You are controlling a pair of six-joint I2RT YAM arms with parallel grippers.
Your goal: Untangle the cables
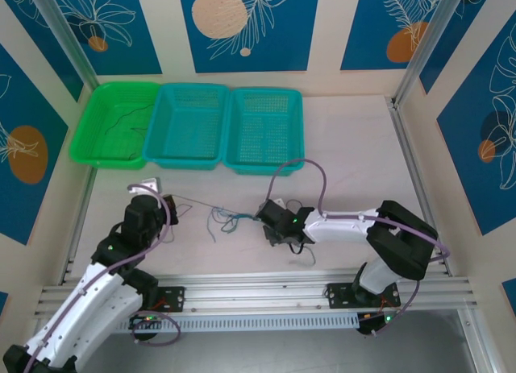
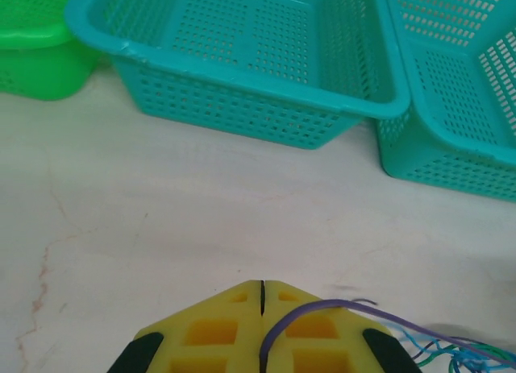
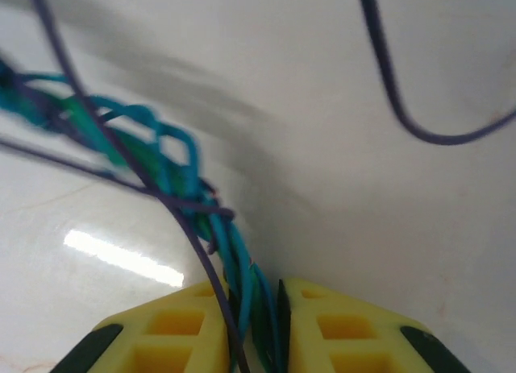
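Though blue-walled, pale table [image 1: 355, 147] under cables [image 1: 230, 220]

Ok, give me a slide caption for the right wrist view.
Right claw shut on a twisted bundle of blue and teal cables trailing across the pale table.

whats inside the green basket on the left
A thin dark cable lies loose on the floor of the green basket, seen from above. In the left wrist view only part of the inside shows.
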